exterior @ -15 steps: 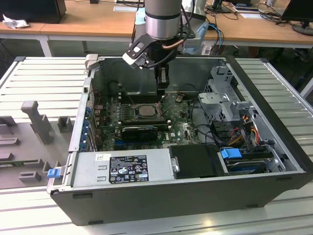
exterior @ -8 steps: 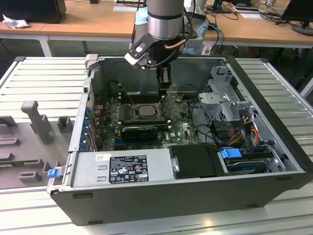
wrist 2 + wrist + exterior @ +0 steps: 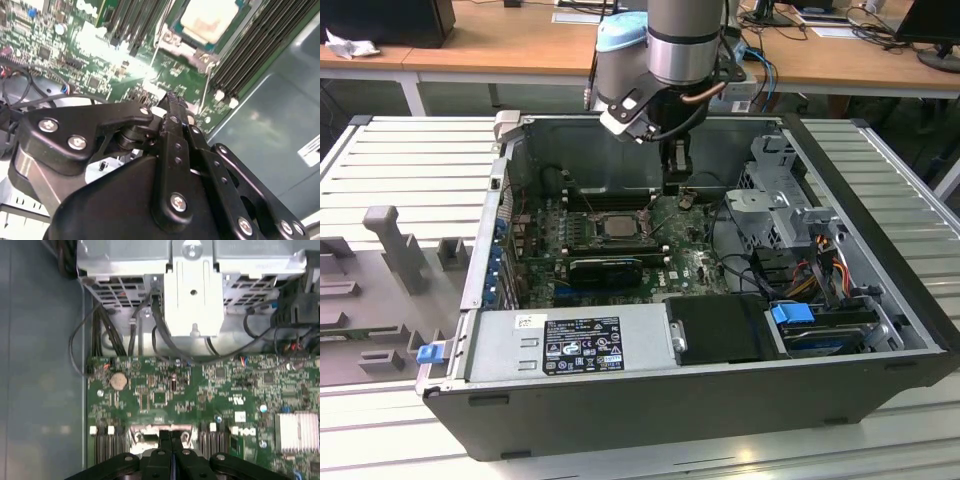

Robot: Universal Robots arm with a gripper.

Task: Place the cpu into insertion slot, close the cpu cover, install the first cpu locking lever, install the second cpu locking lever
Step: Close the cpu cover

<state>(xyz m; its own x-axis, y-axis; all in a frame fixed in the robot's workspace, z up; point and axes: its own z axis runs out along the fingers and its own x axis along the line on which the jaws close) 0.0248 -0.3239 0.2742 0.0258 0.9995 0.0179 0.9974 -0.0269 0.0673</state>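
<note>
The cpu (image 3: pixel 617 225) lies flat in the insertion slot (image 3: pixel 588 232) on the green motherboard, silver face up; it is seen again as the cpu (image 3: pixel 210 17) in the second wrist view. A metal frame, the cpu cover (image 3: pixel 175 41), lies around the chip; whether it is latched I cannot tell. My gripper (image 3: pixel 675 190) hangs inside the case just to the exterior view's right of the socket, low over the board. Its black fingers (image 3: pixel 165 440) are pressed together with nothing between them, their tips close to the socket's metal edge (image 3: pixel 141 432).
Black memory slots (image 3: pixel 250 45) flank the socket. A black card (image 3: pixel 605 268) lies in front of it. A grey drive cage (image 3: pixel 785 215) with cables (image 3: pixel 740 265) stands at the exterior view's right, and the power supply (image 3: pixel 570 345) fills the near side. Case walls (image 3: pixel 510 160) enclose everything.
</note>
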